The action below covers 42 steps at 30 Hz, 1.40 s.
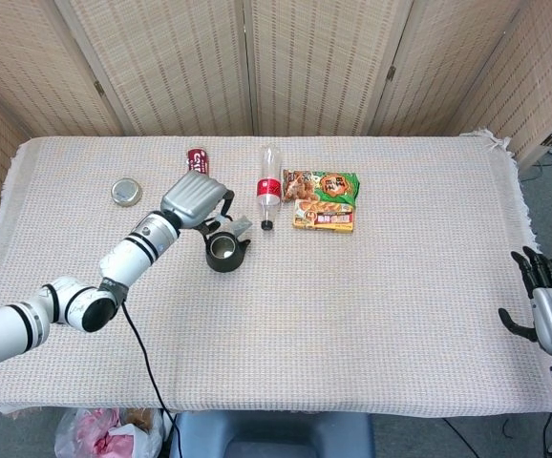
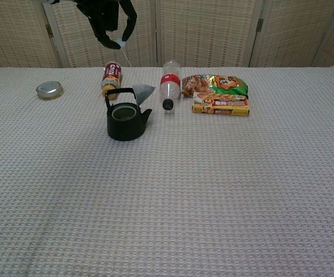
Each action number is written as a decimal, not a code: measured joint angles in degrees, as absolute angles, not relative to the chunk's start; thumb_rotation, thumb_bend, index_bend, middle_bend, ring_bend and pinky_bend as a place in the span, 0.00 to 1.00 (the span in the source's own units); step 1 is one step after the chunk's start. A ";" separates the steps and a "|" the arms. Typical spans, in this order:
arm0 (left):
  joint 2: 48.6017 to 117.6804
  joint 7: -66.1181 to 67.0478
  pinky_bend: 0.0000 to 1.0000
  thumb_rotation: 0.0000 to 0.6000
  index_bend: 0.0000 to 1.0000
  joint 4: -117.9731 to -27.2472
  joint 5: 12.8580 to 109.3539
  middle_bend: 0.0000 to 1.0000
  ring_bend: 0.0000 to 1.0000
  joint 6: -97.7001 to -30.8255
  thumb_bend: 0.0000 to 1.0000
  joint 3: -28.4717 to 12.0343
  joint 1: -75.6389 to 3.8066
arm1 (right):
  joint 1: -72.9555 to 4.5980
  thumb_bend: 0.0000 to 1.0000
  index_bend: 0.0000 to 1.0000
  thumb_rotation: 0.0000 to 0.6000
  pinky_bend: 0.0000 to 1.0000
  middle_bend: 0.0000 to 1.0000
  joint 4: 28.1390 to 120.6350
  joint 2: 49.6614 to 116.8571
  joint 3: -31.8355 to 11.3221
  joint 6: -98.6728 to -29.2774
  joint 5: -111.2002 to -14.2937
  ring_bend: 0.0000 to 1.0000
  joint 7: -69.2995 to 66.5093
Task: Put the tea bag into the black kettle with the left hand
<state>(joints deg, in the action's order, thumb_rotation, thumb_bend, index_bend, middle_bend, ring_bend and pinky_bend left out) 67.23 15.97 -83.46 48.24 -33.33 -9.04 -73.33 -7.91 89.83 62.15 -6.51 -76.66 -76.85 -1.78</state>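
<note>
The black kettle [image 1: 226,254] [image 2: 125,120] stands open-topped left of the table's middle, handle upright. My left hand [image 1: 196,198] [image 2: 106,18] hovers above and behind it, pinching the small white tag [image 2: 122,43] of the tea bag's string. The grey tea bag [image 1: 242,226] [image 2: 144,90] dangles on that string just above the kettle's spout side, outside the rim. My right hand [image 1: 549,303] rests off the table's right front corner, fingers spread, holding nothing.
A round metal lid [image 1: 126,192] [image 2: 49,89] lies at the far left. Behind the kettle lie a red can [image 1: 197,162] [image 2: 111,75], a plastic bottle [image 1: 269,188] [image 2: 168,89] and two snack packs [image 1: 322,186] [image 2: 221,104].
</note>
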 measured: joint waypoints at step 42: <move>65.39 12.23 1.00 1.00 0.57 -83.26 51.68 1.00 1.00 -32.80 0.37 -9.11 -71.11 | -8.35 0.23 0.00 1.00 0.00 0.00 90.00 62.98 -6.79 -76.19 -75.83 0.00 0.54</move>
